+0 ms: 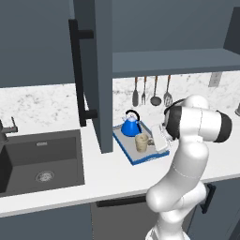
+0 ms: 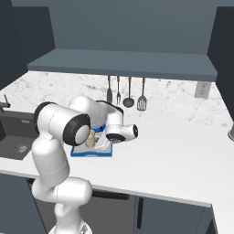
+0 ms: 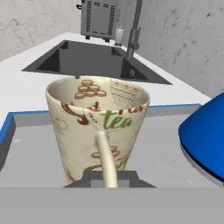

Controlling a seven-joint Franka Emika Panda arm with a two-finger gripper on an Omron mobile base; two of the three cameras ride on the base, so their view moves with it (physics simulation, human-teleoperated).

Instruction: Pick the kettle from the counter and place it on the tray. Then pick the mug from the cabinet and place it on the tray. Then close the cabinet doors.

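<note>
Step in hand: placing the mug [image 1: 141, 142] on the tray [image 1: 137, 158]; judged nearly complete.

Findings:
- The tray lies on the bench [image 1: 108, 176], below the open cabinet [image 1: 173, 60]. The kettle [image 1: 131, 125] stands upright at the tray's far end.
- The mug stands upright on the tray just beside the kettle, apart from it. Its base appears to rest on the grey tray surface.
- In the hand view the mug's loop handle runs down into the gripper [image 3: 108, 177]. The gripper is closed tight on that handle; no gap shows beside it.
- In the left base view 1 cabinet door [image 1: 102, 75] stands wide open, edge-on, with its black bar handle toward the sink [image 1: 42, 159]. The other door is at the frame edge and cannot be judged clearly.

Assessment: kettle placement done; mug down but not yet let go; doors not yet closed.

Next move calls for: parting the gripper, withdrawing straight back along the handle so the mug is not tipped into the kettle, then rising to reach the door.
</note>
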